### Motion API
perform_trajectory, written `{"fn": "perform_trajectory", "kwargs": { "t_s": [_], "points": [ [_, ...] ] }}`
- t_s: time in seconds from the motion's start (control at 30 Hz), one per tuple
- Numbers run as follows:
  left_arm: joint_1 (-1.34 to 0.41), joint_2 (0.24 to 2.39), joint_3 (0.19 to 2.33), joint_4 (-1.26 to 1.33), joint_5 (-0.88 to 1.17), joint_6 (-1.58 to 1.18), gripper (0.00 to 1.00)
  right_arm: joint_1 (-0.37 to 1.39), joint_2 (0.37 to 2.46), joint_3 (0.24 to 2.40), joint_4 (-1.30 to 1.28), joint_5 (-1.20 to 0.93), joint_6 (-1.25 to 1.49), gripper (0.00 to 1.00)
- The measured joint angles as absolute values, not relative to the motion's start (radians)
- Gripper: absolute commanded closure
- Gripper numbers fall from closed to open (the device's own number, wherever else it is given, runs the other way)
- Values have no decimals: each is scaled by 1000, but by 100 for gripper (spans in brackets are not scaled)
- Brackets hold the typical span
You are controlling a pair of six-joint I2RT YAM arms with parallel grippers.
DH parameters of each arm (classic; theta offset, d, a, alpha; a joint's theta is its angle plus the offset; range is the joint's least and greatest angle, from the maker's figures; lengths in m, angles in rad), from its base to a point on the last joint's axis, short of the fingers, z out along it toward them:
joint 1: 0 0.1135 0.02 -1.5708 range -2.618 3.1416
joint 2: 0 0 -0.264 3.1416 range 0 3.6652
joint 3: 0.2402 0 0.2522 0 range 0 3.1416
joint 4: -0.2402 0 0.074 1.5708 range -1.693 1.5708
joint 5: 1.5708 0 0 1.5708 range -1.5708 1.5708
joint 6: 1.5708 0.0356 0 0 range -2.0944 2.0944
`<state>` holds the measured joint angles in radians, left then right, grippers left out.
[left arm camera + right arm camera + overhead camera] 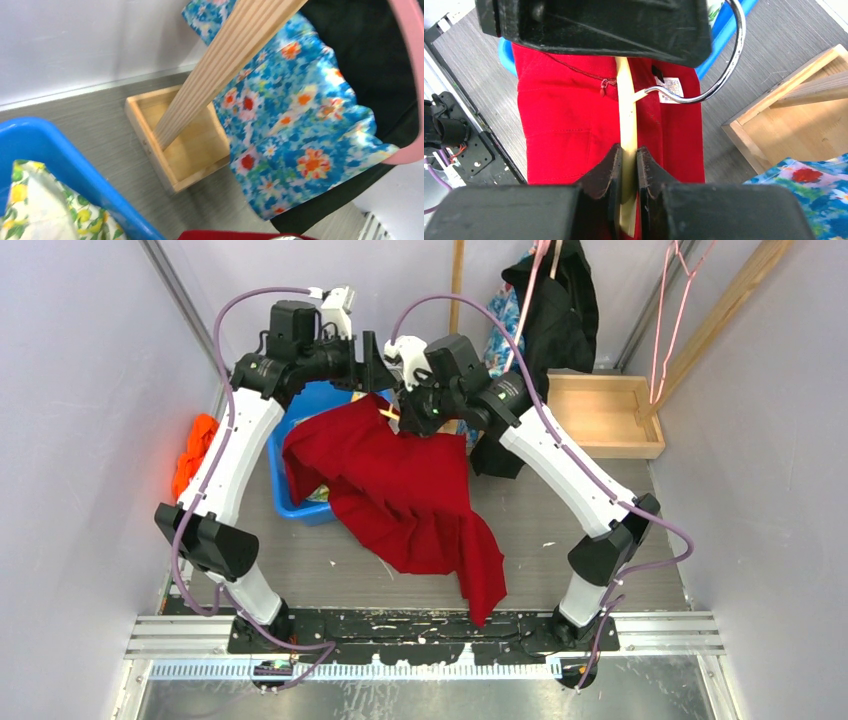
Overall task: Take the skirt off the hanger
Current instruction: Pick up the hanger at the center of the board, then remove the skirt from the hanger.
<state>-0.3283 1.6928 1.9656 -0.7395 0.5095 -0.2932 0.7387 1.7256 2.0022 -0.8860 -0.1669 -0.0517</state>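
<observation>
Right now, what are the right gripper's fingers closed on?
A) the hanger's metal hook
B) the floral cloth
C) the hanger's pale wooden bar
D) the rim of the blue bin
C: in the right wrist view the right gripper pinches the wooden hanger bar between its two fingers, with the red skirt hanging around that bar.

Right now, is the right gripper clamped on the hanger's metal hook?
No, the right gripper pinches the wooden hanger bar, while the metal hook curves free off to the side.
</observation>
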Motion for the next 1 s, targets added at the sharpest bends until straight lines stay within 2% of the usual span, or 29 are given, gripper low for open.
{"fn": "perform_trajectory", "kwargs": {
  "t_s": [0.3, 0.47, 0.5, 0.57, 0.7, 0.73, 0.9, 1.0],
  "points": [
    [-328, 1704, 2026, -937, 366, -161, 27, 731, 1711, 1982, -880, -165, -67, 100],
    [-328, 1705, 2028, -970, 333, -131, 33, 731, 1701, 1976, -879, -162, -81, 100],
    [-328, 1707, 2030, -973, 337, -131, 36, 731, 1697, 1974, -879, -161, -82, 100],
    [-328, 1717, 2042, -979, 353, -135, 50, 731, 1688, 1969, -880, -159, -86, 100],
    [-331, 1755, 2065, -985, 390, -154, 97, 731, 1673, 1963, -879, -152, -94, 100],
    [-332, 1763, 2069, -986, 399, -156, 100, 731, 1670, 1963, -879, -150, -97, 100],
    [-334, 1781, 2072, -995, 442, -150, 100, 730, 1668, 1962, -884, -132, -103, 100],
    [-334, 1780, 2075, -1018, 401, -130, 100, 731, 1668, 1961, -884, -120, -108, 100]
  ]
}}
